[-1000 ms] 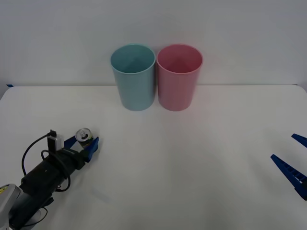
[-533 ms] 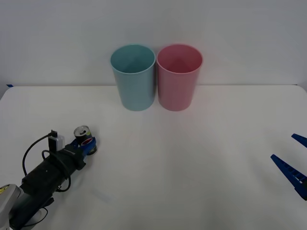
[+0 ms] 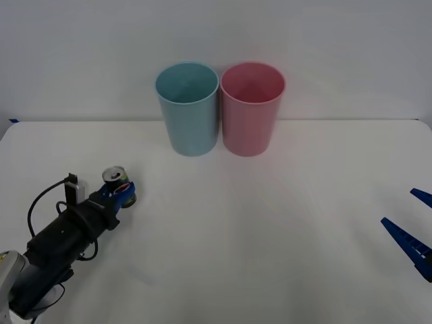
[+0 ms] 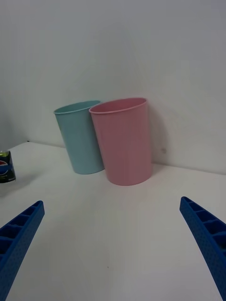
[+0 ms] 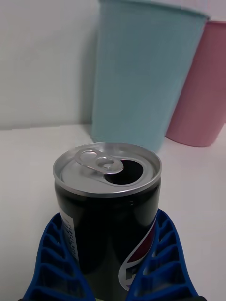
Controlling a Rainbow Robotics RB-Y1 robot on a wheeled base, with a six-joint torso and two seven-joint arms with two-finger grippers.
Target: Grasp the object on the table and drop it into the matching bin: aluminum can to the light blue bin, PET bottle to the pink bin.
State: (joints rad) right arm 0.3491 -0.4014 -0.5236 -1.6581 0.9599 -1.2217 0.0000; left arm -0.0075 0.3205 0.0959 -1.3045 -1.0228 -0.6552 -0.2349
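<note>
The aluminum can (image 3: 118, 185) is small and dark with a silver top, and it sits at the left of the white table (image 3: 270, 216). My left gripper (image 3: 120, 194) is shut on the can (image 5: 107, 207), its blue fingers (image 5: 160, 263) pressed against both sides of the body. The can looks raised slightly off the table. The light blue bin (image 3: 187, 108) and the pink bin (image 3: 252, 108) stand side by side at the back centre. My right gripper (image 3: 412, 233) is open at the right edge, far from the can (image 4: 5, 166).
The bins (image 4: 80, 136) (image 4: 123, 140) stand against a plain white wall. Bare white tabletop stretches between the can and the bins, and across the middle to the right gripper (image 4: 113, 244).
My left gripper has shut on the can. The can has since shifted a little up and to the left with the gripper. The right arm has not moved.
</note>
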